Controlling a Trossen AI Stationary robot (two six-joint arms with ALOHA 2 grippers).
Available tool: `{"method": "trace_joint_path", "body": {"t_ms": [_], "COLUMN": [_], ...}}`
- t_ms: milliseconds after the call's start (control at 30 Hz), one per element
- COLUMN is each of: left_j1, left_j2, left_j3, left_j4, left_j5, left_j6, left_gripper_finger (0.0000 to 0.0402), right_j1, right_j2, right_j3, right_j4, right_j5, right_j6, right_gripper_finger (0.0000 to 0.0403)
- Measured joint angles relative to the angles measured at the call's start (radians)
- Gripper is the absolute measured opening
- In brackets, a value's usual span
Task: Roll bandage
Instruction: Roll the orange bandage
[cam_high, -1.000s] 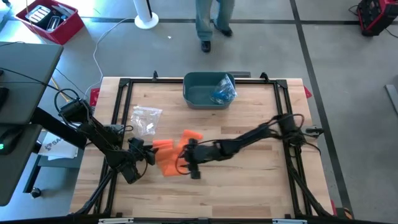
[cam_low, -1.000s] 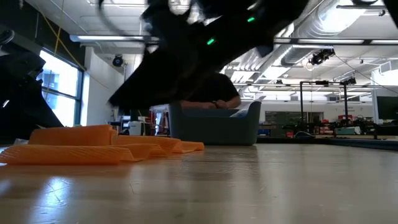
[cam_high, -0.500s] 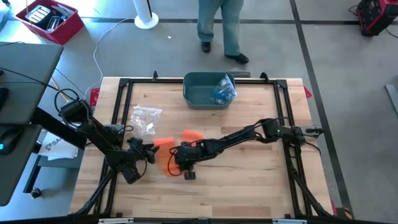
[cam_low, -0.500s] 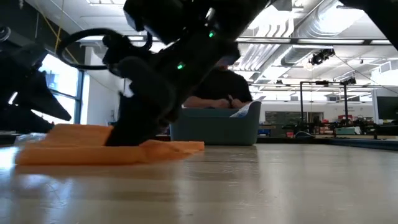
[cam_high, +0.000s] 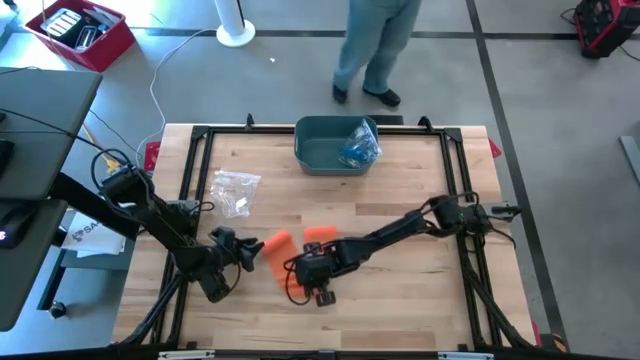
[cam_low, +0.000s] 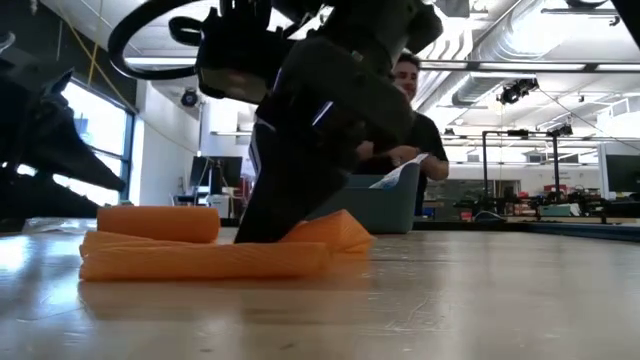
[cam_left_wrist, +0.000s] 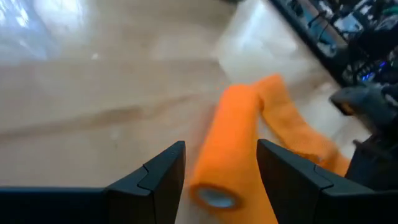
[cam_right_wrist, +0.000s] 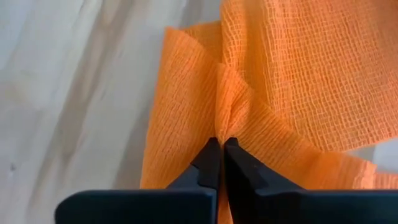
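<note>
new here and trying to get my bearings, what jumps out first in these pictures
The bright orange bandage on the wooden table stands out first: a rolled part lies between the open fingers of the left hand, and the loose cloth trails toward the right hand, which pinches a fold of it. At the table's far edge sits a grey bin, with a person walking behind it.

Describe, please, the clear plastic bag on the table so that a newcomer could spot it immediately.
Start at the grey bin at the table's far edge, then look toward the left arm's side. The clear plastic bag lies there, crumpled on bare wood. Unlike the orange bandage nearer the grippers, it is transparent and colourless.
</note>
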Motion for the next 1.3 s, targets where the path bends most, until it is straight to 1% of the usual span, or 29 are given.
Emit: {"method": "trace_joint_path", "body": {"t_ms": [133,300,400,567,733,900,1000,1067,1133,1300], "left_j1": [-0.004,-0.015,-0.027,-0.027,-0.026,-0.023,-0.023,-0.023,-0.023,-0.023], "left_j2": [0.024,0.007,0.000,0.005,0.005,0.005,0.005,0.005,0.006,0.006], "left_j3": [0.000,0.001,0.027,0.112,0.183,0.193,0.193,0.193,0.193,0.193], "left_j4": [0.030,0.013,0.013,0.017,0.036,0.082,0.082,0.082,0.083,0.083], "left_j5": [0.030,0.075,0.096,0.164,0.147,0.121,0.121,0.121,0.121,0.122], "left_j6": [-0.004,0.006,0.075,0.235,0.358,0.387,0.375,0.364,0.359,0.298], "left_gripper_finger": [0.0193,0.0193,0.0193,0.0193,0.0193,0.0193,0.0193,0.0193,0.0193,0.0193], "right_j1": [0.008,0.008,0.008,0.007,0.007,0.007,0.007,0.004,-0.003,-0.022], "right_j2": [-0.001,-0.002,-0.002,-0.003,-0.004,-0.004,-0.004,-0.006,-0.012,-0.046], "right_j3": [0.000,0.000,0.000,0.000,0.000,0.000,0.000,0.000,0.000,0.001], "right_j4": [-0.005,-0.005,-0.004,0.001,0.003,0.003,0.003,-0.005,-0.012,-0.055], "right_j5": [0.003,0.013,0.015,0.019,0.019,0.019,0.019,-0.004,-0.041,-0.138], "right_j6": [0.019,0.027,0.027,0.027,0.027,0.043,0.052,0.053,0.053,0.028], "right_gripper_finger": [0.0005,0.0006,0.0006,0.0006,0.0006,0.0007,0.0011,0.0024,0.0047,0.0124]}}
